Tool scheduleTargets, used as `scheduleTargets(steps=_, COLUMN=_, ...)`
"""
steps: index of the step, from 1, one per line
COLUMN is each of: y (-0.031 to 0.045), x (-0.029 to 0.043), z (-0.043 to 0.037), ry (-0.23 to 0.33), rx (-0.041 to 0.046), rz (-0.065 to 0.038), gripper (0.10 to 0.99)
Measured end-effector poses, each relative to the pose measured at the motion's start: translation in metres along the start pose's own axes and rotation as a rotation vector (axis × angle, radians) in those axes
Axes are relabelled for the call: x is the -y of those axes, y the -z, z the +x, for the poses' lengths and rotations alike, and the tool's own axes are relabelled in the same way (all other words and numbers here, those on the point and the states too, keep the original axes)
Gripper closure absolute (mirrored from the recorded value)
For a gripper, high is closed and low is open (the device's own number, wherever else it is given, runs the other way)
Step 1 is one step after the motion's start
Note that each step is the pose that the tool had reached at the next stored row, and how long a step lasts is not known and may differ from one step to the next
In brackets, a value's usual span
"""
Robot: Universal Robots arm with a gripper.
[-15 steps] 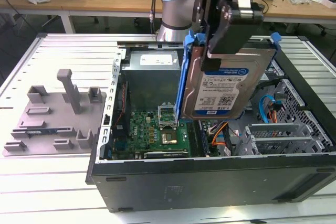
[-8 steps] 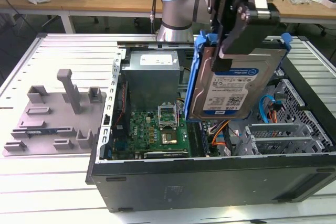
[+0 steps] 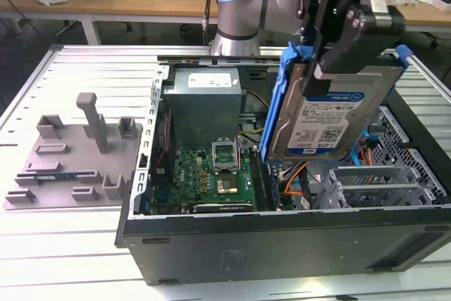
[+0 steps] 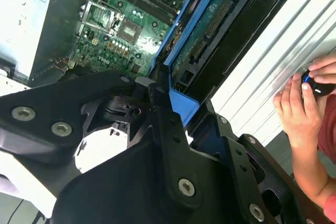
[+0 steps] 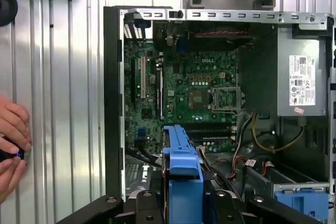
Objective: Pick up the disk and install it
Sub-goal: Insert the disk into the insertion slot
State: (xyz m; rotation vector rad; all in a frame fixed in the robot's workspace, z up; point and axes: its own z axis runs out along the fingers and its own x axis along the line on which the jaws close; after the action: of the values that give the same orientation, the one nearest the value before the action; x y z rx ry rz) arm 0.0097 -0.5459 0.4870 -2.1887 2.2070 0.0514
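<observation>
Risk, slip: the jaws clamp the disk [image 3: 325,119] near its top edge only, and it hangs tilted. We judge a jolt could swing it or drop it on the motherboard [image 3: 215,170].
Risk, snag: orange cables [image 3: 299,174] lie below the disk. We think the bracket [image 3: 273,107] tabs could catch on them on the way down.
Risk, jam: with that tilt the bracket may meet the cage [image 3: 380,181] crooked and bind.
Risk, person: a hand [image 4: 300,113] rests on the bench [image 3: 70,244] just beside the case [image 3: 282,241], near the arm's path.
Jaws: closed on the disk.
Disk place: in the air above the open case, toward the exterior view's right, near the cage. It touches nothing but the jaws.
Disk look: flat silver metal with a white-and-blue label facing out and a blue bracket along the sides with end tabs. We see a green board on its underside in the second wrist view.
</observation>
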Motion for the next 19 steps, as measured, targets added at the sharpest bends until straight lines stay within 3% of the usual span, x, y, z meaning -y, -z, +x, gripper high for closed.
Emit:
scheduleTargets(steps=3, y=0.0, x=0.0143, z=0.001, ry=0.0, rx=0.0, rz=0.0, gripper=0.718)
scheduleTargets(steps=8, y=-0.0001, x=0.0302, z=0.002, ry=0.0, rx=0.0001, rz=0.0, gripper=0.718)
scheduleTargets(steps=16, y=-0.0008, x=0.074, z=0.0022, ry=0.0, rx=0.0, rz=0.001, gripper=0.718)
scheduleTargets(steps=19, y=-0.0012, x=0.0814, z=0.0021, ry=0.0, rx=0.0001, rz=0.002, gripper=0.718)
